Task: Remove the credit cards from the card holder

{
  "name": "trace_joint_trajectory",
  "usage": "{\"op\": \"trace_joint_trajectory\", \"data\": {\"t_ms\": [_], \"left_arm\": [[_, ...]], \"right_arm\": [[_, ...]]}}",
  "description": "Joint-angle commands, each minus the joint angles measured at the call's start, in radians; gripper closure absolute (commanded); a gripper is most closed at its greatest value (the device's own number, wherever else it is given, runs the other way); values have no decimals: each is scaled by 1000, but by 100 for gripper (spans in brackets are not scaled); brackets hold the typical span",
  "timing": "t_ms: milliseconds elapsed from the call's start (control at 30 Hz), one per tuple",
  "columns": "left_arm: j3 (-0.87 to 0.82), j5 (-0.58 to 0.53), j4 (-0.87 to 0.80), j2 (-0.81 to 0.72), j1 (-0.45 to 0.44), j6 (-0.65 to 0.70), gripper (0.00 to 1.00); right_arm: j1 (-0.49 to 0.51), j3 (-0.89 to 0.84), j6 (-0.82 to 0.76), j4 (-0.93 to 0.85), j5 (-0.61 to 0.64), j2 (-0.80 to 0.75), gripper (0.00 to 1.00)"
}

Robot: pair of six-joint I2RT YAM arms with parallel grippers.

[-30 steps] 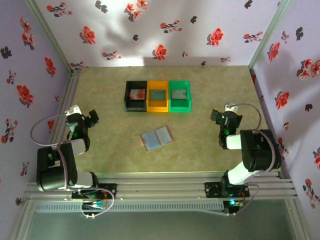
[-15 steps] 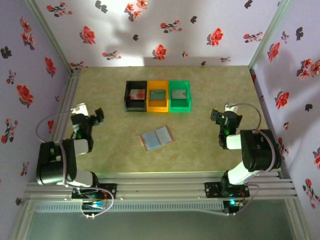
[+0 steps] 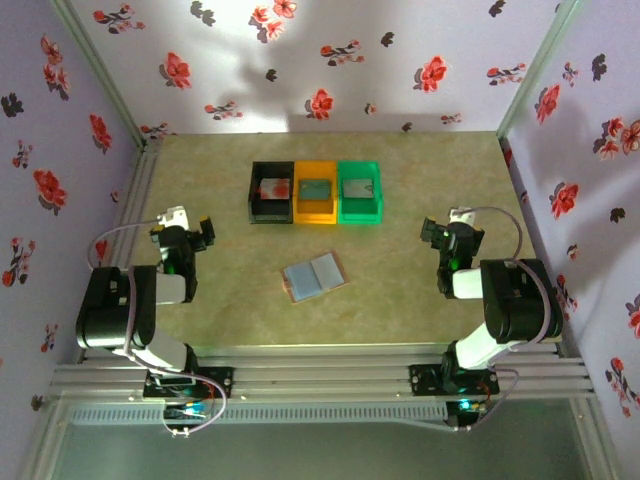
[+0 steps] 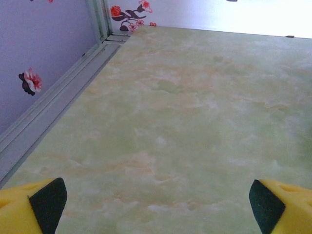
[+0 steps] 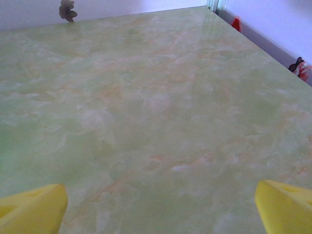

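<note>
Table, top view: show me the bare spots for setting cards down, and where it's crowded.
Crowded: the black bin, orange bin and green bin stand touching in a row. Bare table: between the card holder and the right hand; between it and the left hand; the far band behind that row.

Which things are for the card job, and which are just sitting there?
For the job: card holder, lying open; left tool; right tool.
Just sitting there: black bin; orange bin; green bin.
</note>
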Motion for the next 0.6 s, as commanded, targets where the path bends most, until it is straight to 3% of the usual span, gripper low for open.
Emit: {"op": "trace_joint_trajectory", "data": {"t_ms": [0,567], "left_arm": [[14,-35,-2,5,-6,33,0],[25,15,-23,5,-7,51,0]], "right_arm": [[2,8,14,16,-5,-6,1],[2,10,14,16,-5,-6,1]]}}
